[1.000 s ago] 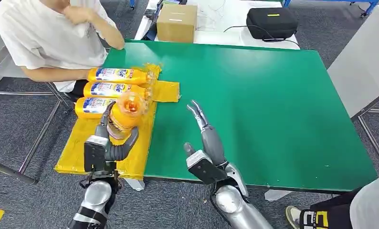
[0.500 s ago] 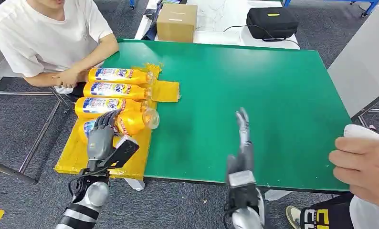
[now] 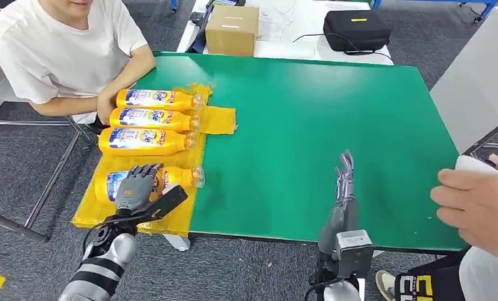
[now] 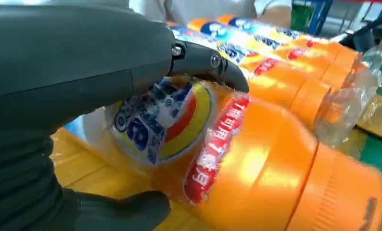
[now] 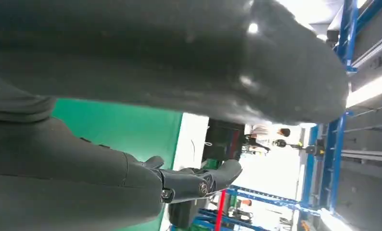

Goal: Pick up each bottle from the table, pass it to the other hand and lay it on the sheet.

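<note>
An orange bottle (image 3: 174, 177) with a blue and white label lies on its side on the yellow sheet (image 3: 102, 210), nearest the front edge. My left hand (image 3: 137, 185) wraps it, fingers over the label and thumb beneath. In the left wrist view the same bottle (image 4: 256, 159) sits inside my left hand (image 4: 59, 72). Three more orange bottles (image 3: 147, 119) lie side by side farther back on the sheet. My right hand (image 3: 342, 194) stands open over the green table (image 3: 309, 100) near its front edge, fingers (image 5: 198, 180) straight and holding nothing.
A seated person in a white shirt (image 3: 52, 50) rests an arm by the sheet's far left. Another person's hand (image 3: 478, 210) with a white object (image 3: 475, 164) reaches in at the table's right edge. A cardboard box (image 3: 232, 29) and black case (image 3: 357, 29) stand behind the table.
My left hand has brought the bottle down from upright to lying flat on the sheet's front part. My right hand has drawn back and moved right. The person's hand at the right came in.
</note>
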Controlling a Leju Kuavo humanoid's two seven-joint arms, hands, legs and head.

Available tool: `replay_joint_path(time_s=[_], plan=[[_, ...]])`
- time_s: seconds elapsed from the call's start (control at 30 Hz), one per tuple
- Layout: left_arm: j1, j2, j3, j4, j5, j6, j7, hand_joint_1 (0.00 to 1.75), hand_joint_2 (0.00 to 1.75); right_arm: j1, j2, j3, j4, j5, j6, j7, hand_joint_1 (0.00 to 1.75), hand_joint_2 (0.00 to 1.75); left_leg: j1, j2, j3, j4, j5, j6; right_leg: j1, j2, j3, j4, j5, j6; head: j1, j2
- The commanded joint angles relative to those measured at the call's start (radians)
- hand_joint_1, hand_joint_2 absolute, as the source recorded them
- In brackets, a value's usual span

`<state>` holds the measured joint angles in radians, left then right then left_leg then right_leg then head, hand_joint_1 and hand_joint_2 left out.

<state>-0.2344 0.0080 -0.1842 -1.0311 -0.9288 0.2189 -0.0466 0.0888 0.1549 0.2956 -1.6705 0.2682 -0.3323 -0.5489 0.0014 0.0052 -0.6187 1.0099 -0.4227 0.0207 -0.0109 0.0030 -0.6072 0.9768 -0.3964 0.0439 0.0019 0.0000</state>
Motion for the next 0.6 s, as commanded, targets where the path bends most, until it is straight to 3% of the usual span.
replay_joint_path(time_s=[0.03,0.6], plan=[[-0.036,-0.010,0.005,0.118,0.063,-0.054,-0.037,0.00,1.75,-0.041,0.009,-0.036,0.105,-0.009,0.011,0.000,0.00,0.00,0.001,0.000,0.005,-0.002,-0.001,-0.001,0.001,0.000,0.004,-0.002,-0.001,-0.001,0.000,0.000],[0.013,-0.033,-0.066,-0.073,0.176,-0.036,-0.100,0.00,1.75,-0.045,0.008,-0.021,0.128,-0.005,0.008,-0.001,0.00,0.00,0.001,-0.004,0.006,-0.001,-0.002,-0.001,0.001,-0.004,0.007,-0.001,-0.003,-0.001,0.000,0.000]])
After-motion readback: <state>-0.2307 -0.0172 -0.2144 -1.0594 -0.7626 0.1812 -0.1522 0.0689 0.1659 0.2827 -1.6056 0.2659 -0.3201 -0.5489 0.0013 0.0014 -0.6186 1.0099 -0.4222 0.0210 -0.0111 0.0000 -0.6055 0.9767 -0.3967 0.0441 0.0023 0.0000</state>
